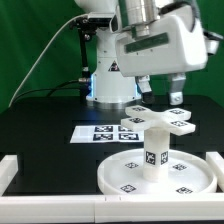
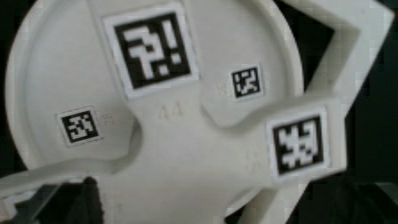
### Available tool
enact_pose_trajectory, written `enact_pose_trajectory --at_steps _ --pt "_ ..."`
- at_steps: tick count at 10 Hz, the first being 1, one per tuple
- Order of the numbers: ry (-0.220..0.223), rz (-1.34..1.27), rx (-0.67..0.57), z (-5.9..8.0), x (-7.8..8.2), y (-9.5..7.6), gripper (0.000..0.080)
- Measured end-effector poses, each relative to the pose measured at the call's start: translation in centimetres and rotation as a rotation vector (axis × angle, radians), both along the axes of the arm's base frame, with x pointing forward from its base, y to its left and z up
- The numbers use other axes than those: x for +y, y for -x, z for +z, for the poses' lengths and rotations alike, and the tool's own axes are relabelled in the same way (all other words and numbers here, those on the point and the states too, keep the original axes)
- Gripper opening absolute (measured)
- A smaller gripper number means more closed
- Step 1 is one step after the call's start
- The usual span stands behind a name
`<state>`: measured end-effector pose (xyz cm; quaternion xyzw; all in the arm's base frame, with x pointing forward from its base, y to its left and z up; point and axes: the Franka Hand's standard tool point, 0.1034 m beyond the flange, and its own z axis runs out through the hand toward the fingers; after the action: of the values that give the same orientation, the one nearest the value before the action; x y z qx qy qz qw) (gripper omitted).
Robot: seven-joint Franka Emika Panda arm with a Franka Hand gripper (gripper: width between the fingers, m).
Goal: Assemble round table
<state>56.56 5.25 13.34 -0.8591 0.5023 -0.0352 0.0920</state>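
Claw (image 1: 161, 95): open, fingers spread, empty, just above base piece (image 1: 156, 122). Base piece lies atop leg (image 1: 155, 155), upright at centre of round disc (image 1: 112, 176). Step, judged: seat base squarely; grip centred, avoid tilting leg. Nearby: marker board (image 1: 98, 133), border rail (image 1: 9, 168); neither obstructs.

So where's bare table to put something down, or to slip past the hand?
Bare black table lies on the exterior view's left, between the border rail and the marker board. There is no bare strip on that view's right of the round disc. The middle is crowded: the open hand hangs just over the base piece atop the leg.
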Motion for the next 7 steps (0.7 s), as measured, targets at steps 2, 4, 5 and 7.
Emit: enact_pose_trajectory --at_steps 2,4,5,7 --pt "0.026 0.149 -0.02 0.0 -0.2 0.0 0.0649" --pt "0.075 0.459 0.005 0.0 -0.6 0.0 0.0649" --pt "0.121 0.681 0.035 0.1 -0.8 -0.8 0.0649" --pt "0.166 0.901 0.048 -1.1 -0.5 -0.9 0.0649"
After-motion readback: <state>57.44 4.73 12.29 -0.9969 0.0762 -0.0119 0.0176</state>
